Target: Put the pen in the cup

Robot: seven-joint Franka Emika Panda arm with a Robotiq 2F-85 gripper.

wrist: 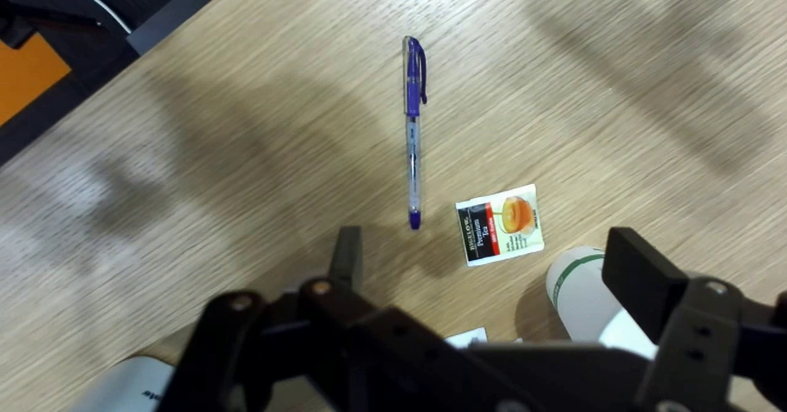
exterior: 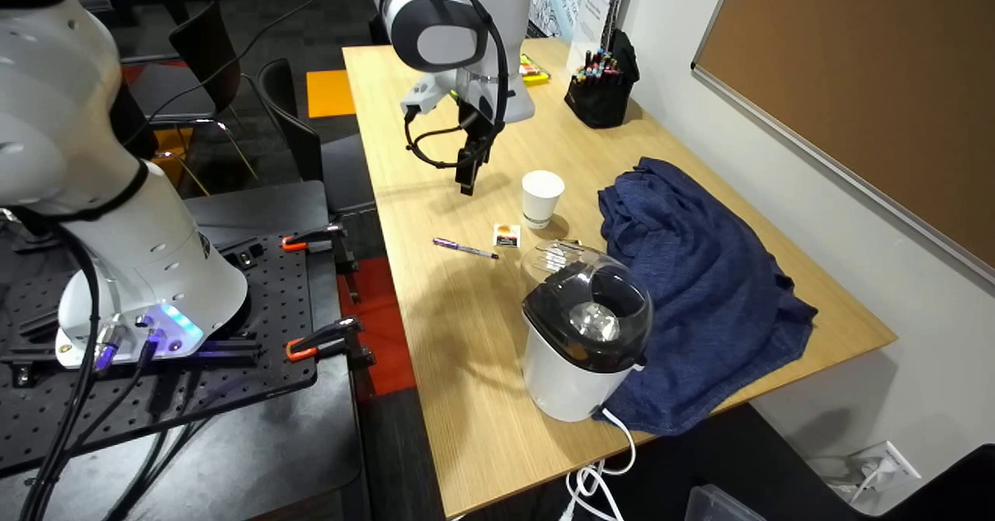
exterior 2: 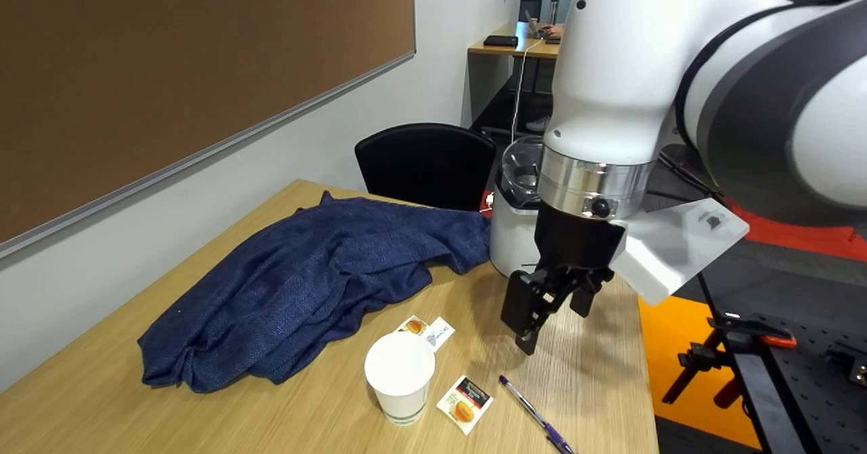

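1. Looking at a gripper [exterior 2: 555, 325] hanging above the table [exterior: 466, 459], spread wide and gripping nothing.
2. Can see the pen [wrist: 413, 160] lying flat on the table, lower than the gripper and apart from it.
3. In the wrist view, can place that pen on the far side of the fingertips [wrist: 348, 252], closer to the left one, with its purple cap far.
4. Also seeing the white cup [exterior 2: 399, 379] upright, left of the pen in an exterior view.
5. Can spot a tea packet [exterior 2: 465, 403] between pen and cup.
6. Plus, noticing a dark blue cloth [exterior 2: 318, 284] farther left.
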